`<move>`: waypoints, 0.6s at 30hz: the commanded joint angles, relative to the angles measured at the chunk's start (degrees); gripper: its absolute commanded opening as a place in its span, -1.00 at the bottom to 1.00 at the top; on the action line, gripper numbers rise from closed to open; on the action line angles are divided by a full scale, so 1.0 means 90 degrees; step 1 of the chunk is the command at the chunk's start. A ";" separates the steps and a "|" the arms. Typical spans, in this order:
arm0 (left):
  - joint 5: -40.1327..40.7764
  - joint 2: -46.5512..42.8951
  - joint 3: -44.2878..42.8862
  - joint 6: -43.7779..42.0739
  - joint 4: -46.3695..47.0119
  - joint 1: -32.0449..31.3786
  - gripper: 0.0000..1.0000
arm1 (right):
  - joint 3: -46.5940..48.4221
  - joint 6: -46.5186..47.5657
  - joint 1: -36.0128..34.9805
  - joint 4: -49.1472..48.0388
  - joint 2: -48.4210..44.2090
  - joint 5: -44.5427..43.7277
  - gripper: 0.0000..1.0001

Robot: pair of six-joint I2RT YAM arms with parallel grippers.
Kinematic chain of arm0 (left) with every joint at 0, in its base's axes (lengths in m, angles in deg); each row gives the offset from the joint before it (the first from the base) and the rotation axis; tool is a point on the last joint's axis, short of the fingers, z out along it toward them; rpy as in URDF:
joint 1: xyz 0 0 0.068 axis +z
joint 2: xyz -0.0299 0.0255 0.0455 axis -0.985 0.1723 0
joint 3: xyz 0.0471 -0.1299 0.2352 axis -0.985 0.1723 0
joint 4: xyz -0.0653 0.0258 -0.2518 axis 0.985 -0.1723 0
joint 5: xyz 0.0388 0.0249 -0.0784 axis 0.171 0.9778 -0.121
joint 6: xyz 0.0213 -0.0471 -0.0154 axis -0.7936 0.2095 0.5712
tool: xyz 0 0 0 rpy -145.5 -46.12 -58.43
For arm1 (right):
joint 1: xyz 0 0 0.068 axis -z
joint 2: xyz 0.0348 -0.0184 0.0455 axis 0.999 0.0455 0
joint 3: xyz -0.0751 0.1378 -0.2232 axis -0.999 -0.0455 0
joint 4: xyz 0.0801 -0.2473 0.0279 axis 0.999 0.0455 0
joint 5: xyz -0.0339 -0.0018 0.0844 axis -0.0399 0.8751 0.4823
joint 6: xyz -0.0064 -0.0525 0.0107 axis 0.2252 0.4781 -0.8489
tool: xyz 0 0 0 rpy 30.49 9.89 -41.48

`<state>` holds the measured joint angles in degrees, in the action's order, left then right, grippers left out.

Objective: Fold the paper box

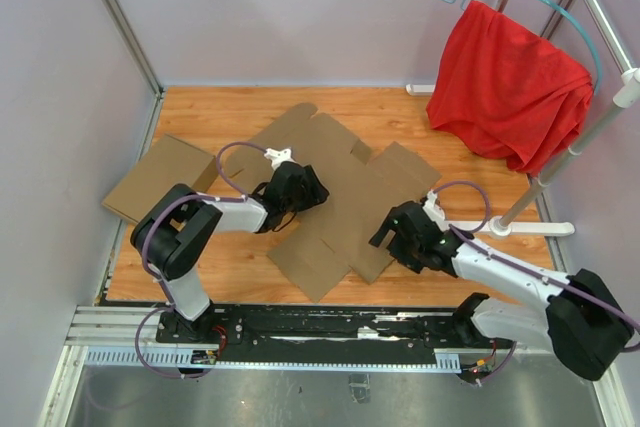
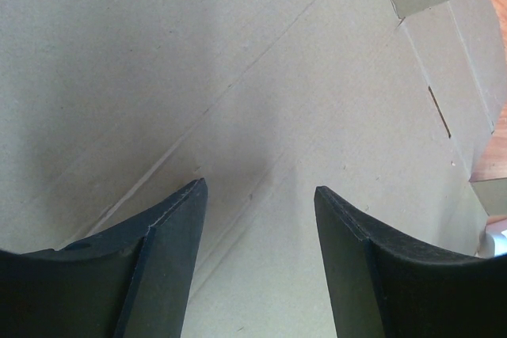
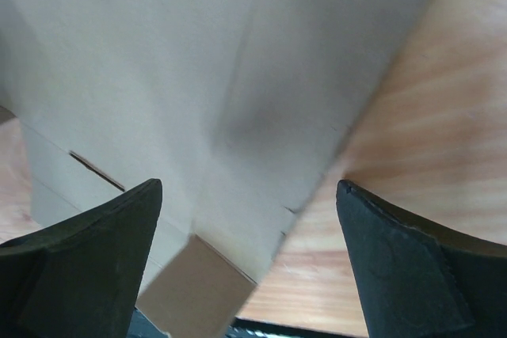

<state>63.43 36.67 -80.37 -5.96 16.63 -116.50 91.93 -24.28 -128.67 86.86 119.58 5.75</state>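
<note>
The flat paper box point(image 1: 345, 192) lies under the spread left tool point(image 2: 260, 189). Its edge lies under the right tool point(image 3: 249, 186), spread too.

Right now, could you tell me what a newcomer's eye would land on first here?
The bright red cloth hanging at the far right stands out first. Next comes the paper box, lying flat and unfolded in the centre, with the left gripper and right gripper both open over it.

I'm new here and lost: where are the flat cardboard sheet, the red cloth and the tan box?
flat cardboard sheet point(image 1: 345, 192): top view, its middle panel.
red cloth point(image 1: 505, 87): top view, mid-fabric.
tan box point(image 1: 160, 177): top view, its top face.
</note>
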 commanded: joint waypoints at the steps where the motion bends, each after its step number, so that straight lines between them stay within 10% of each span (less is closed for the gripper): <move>1: 0.0169 0.0233 0.0549 -0.0103 -0.1904 0.0002 0.30 | -0.0031 0.0043 -0.0062 -0.0630 0.0798 0.0047 0.85; 10: 0.0179 -0.0060 0.0733 -0.0138 -0.1964 0.0082 0.30 | 0.0629 0.0609 -0.0031 -0.0999 0.1750 0.0136 0.74; 18: -0.0163 -0.0131 0.0854 -0.0075 -0.1786 0.0073 0.29 | 0.2371 0.1846 -0.0027 0.0620 0.2429 -0.0682 0.07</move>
<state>66.79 32.67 -76.91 -6.42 14.42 -115.30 105.09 -15.34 -128.65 85.53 137.78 4.18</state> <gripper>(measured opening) 0.644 0.607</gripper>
